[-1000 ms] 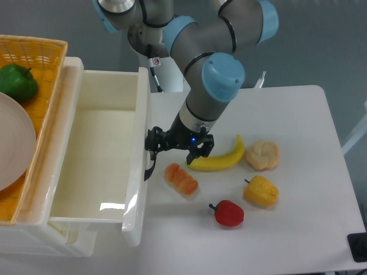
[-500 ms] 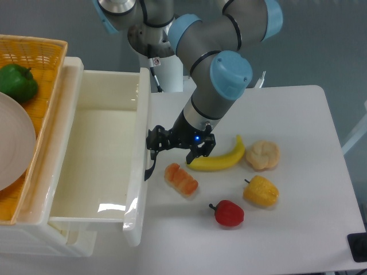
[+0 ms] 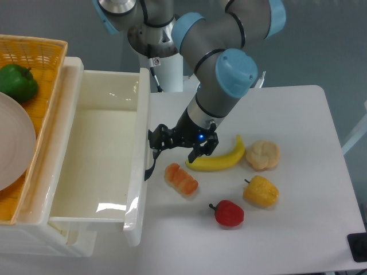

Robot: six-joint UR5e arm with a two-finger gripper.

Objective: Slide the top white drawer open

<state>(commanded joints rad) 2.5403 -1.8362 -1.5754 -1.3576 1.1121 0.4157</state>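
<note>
A: What occupies the largest area, and where does it lie?

B: The white table (image 3: 298,114) fills the right and centre. At its left edge stands the cabinet, whose top white drawer (image 3: 103,154) is pulled well out toward the table, its hollow interior exposed and its front panel facing the scattered food items.

A: What lies behind the drawer?

B: A yellow wicker basket (image 3: 34,51) sits on the cabinet top at far left, holding a white plate (image 3: 14,143) and a green pepper (image 3: 17,82).

A: How is the arm placed?

B: The arm (image 3: 221,69) reaches down from the upper centre. Its gripper (image 3: 157,141) points mostly down beside the drawer's front panel, just above the curved black handle (image 3: 150,168). The fingers stand wide apart. Whether they touch the handle cannot be told; the dark parts blend together.

A: And the smaller objects?

B: A banana (image 3: 221,160) lies just right of the gripper body. Beside it to the right is a bread roll (image 3: 262,154); below that, a yellow pepper (image 3: 261,191). An orange-and-white striped food piece (image 3: 181,179) lies near the drawer front, and a red pepper (image 3: 229,213) lies nearest the table's front edge.
</note>
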